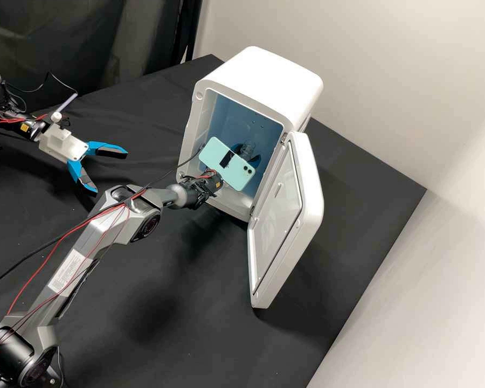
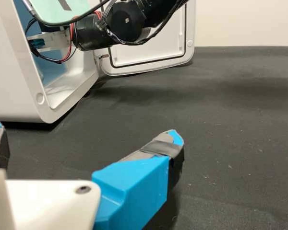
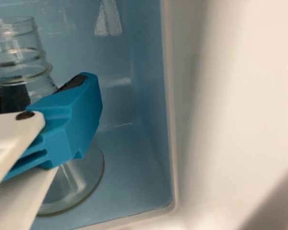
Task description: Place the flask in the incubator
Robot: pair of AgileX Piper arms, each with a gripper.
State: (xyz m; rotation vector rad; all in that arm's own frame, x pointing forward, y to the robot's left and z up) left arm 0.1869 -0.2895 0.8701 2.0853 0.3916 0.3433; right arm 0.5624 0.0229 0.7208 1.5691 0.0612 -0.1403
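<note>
The white incubator (image 1: 264,81) stands at the back of the bench with its door (image 1: 293,215) swung open and its blue inside facing me. A clear glass flask (image 3: 14,48) stands upright inside it, its base low on the blue floor, and it is faintly visible in the high view (image 1: 249,146). My right gripper (image 3: 38,91) is inside the chamber, shut on the flask just below its neck. My left gripper (image 1: 110,171) hangs open and empty over the bench, left of the incubator (image 2: 19,72).
A teal phone (image 1: 229,164) mounted on the right wrist (image 1: 196,191) hides that gripper in the high view. The open door (image 2: 153,48) juts toward the bench's front. Black cloth covers the bench, with free room left and front. A white wall runs close behind the incubator.
</note>
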